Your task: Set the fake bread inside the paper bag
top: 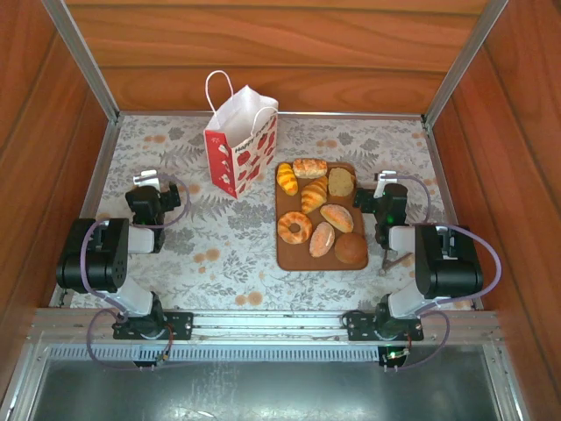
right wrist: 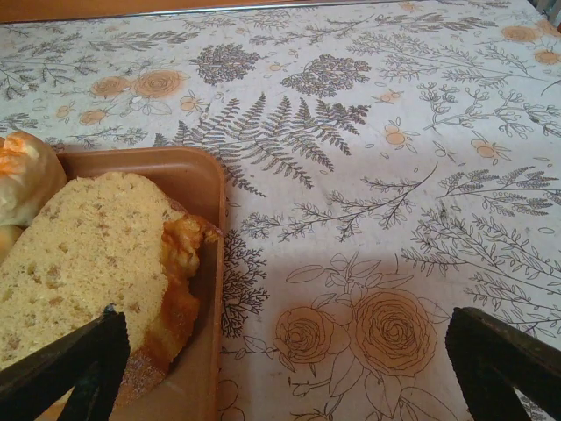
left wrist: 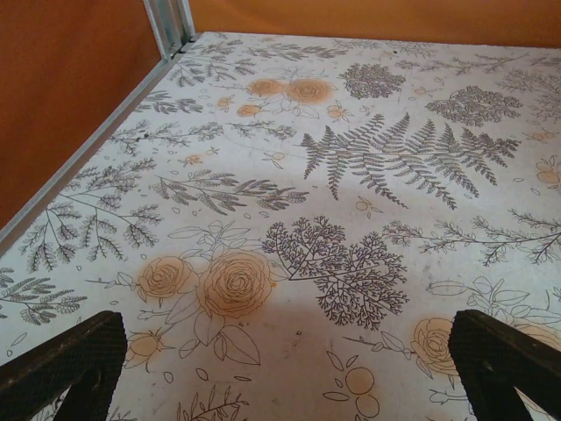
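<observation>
– Bench (top: pixel 219 254) first: floral cloth, wooden walls around it. Where does the paper bag (top: pixel 238 153) stand?
– Upright at the far side, left of centre, mouth open and cord handles up. Just right of it, and nearer, lies a brown tray (top: pixel 287 256).
– And the fake bread (top: pixel 314 210)?
– All on that tray, eight pieces by my count: croissants, rolls, a ring doughnut, a round bun and a cut slice (right wrist: pixel 79 254) in the far right corner. I can't see into the bag, but I judge the task is at its very start, with the first pick to come.
– Grippers?
– The left gripper (left wrist: pixel 280 373) hangs over bare cloth, left of the bag, jaws spread wide and empty. The right gripper (right wrist: pixel 280 368) sits at the tray's far right edge, jaws just as wide with nothing between them. Its left finger is in front of the slice.
– So the next move?
– The right arm looks the closer one. It would need to shift left over a piece, lower, and close on it. Then it must lift above the bag's rim, because the bag stands taller than any pastry and may tip if bumped.
</observation>
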